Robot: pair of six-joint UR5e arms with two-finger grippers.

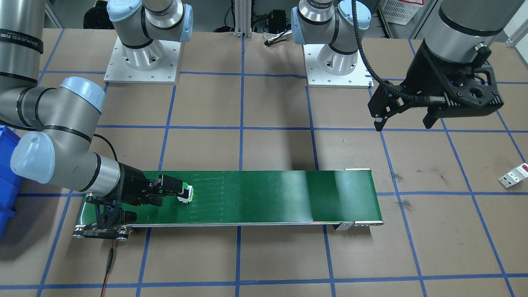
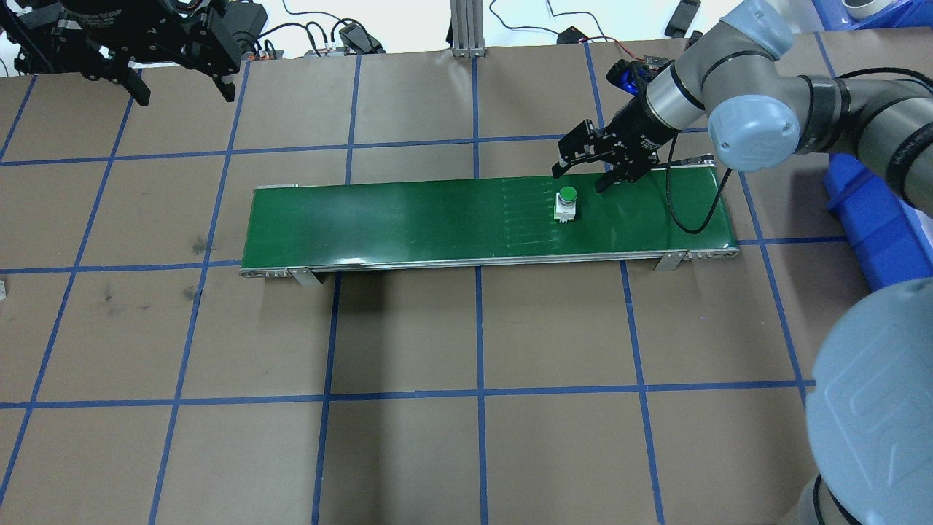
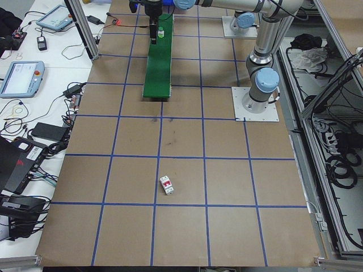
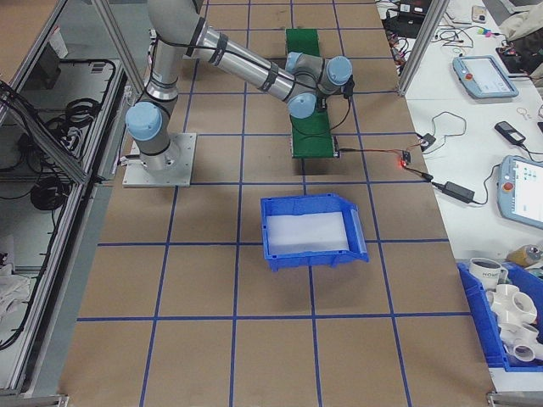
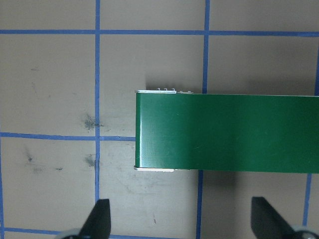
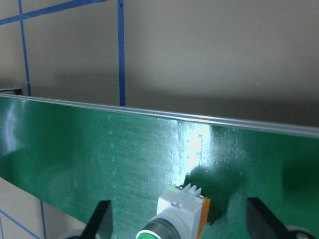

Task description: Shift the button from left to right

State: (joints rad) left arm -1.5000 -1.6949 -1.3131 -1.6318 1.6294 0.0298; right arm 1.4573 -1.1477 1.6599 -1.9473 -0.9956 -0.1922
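While the button (image 2: 566, 203) stood on the green belt (image 2: 408, 219) near its right end, the right gripper (image 2: 584, 169) hung spread just behind it, gripping nothing; grasping seemingly came next, needing the fingers lowered astride it. Farther off, the left gripper (image 2: 180, 76) hung spread, idle. The button's top was cut off in the wrist view.

One button (image 2: 566, 203) stands on one green conveyor belt (image 2: 408, 222). One white block (image 3: 166, 185) lies on the counter (image 2: 466, 408). Two blue bins (image 4: 309, 230) and two tools, right (image 2: 581, 170) and left (image 2: 182, 82).
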